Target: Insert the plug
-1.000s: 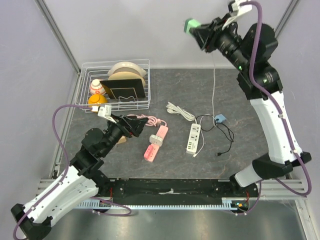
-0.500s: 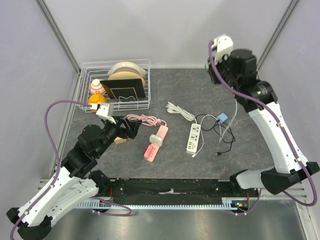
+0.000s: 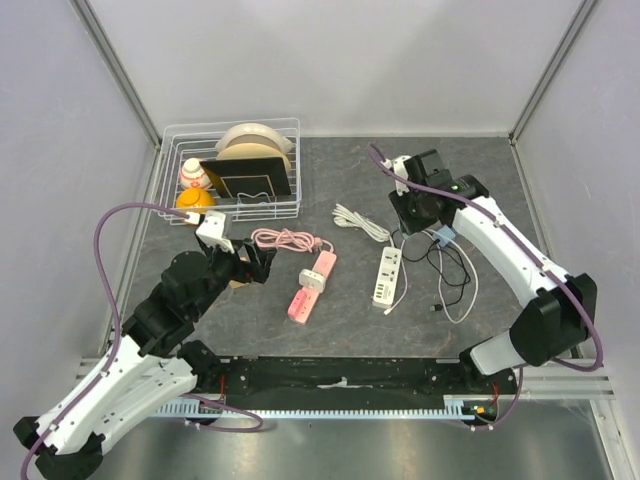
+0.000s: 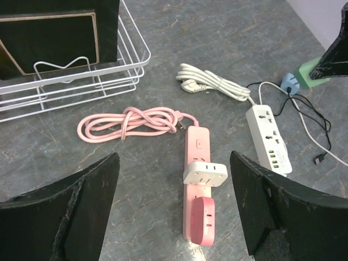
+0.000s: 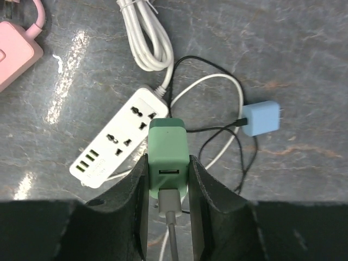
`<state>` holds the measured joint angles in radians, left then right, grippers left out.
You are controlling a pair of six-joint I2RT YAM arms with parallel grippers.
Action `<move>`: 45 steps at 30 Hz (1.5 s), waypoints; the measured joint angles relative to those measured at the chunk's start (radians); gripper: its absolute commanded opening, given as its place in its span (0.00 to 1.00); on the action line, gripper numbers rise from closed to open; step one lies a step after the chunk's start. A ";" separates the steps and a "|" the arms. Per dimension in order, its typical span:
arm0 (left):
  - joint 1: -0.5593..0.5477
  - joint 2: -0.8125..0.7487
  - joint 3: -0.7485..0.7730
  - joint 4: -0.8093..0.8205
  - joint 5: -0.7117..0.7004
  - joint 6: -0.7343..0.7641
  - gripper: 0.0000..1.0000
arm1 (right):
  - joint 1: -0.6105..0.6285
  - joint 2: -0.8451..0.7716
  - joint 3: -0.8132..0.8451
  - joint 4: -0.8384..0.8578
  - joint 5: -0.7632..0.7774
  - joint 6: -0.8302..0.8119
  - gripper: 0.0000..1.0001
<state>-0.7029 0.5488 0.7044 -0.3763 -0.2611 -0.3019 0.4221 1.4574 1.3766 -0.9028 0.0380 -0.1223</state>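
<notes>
From above: finds the right arm (image 3: 500, 240) bent low between the middle and the right edge of the tabletop (image 3: 480, 160), its wrist just over the far end of the white power strip (image 3: 387, 276). Places the left arm (image 3: 190, 290) toward the left edge, aimed at the pink power strip (image 3: 311, 285). Cannot resolve the right fingers from here.

Left wrist: shows the left fingers (image 4: 81, 206) spread wide and holding nothing, framing the pink power strip with a white adapter (image 4: 204, 173) and a pink plug (image 4: 200, 213) seated in it. Catches the green plug (image 4: 310, 76) at the right border, beside the blue adapter (image 4: 289, 82).

Right wrist: shows the right fingers (image 5: 136, 190) clenched on the green plug, with a white USB cable (image 5: 171, 228) leaving its rear face. Hangs above the sockets of the white power strip, contact unclear. Hides the prongs entirely.

Likely trouble: could miss the slots, since the strip lies diagonal to the grip and nothing shows the prongs' line. Could shove or tip the strip, loose on the tabletop and unbraced by the left fingers. Could snag the black cable (image 5: 217, 130) looped alongside, or get twisted in the grip by its own cable's pull.
</notes>
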 measured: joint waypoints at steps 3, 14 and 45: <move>0.000 -0.006 -0.010 -0.013 -0.013 0.002 0.89 | 0.014 0.034 -0.026 0.020 0.002 0.092 0.00; 0.000 -0.011 -0.018 -0.044 -0.059 0.015 0.89 | 0.023 0.180 -0.048 -0.012 -0.005 0.362 0.00; 0.000 -0.009 -0.018 -0.050 -0.063 0.016 0.88 | -0.004 0.209 -0.105 0.034 0.039 0.623 0.00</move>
<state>-0.7029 0.5396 0.6865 -0.4259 -0.3244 -0.2859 0.4183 1.6669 1.2720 -0.8692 0.0765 0.5011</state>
